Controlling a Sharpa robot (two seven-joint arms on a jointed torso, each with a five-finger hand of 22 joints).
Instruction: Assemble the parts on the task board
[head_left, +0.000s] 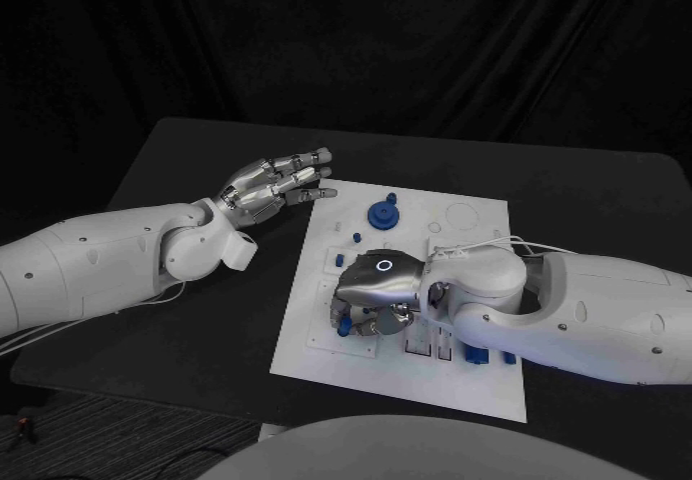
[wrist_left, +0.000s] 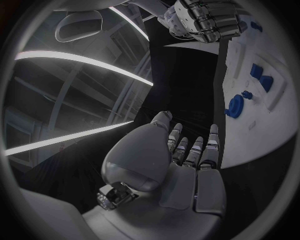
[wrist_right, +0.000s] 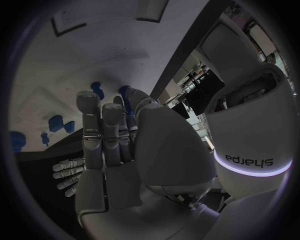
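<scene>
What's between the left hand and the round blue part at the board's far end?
Bare: only black table and white board between left hand and round blue part, head view.

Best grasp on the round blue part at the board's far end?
Likely from above: the round blue part sits flat on the task board with a raised centre hub. Pinch the hub or rim; the left hand hovers nearest, open.

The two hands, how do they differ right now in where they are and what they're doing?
The left hand hovers beside the task board, over the black table, fingers stretched out and apart, holding nothing. The right hand is down over the board among the blue parts, fingers curled; whether it grips one is hidden. Both are silver.
</scene>
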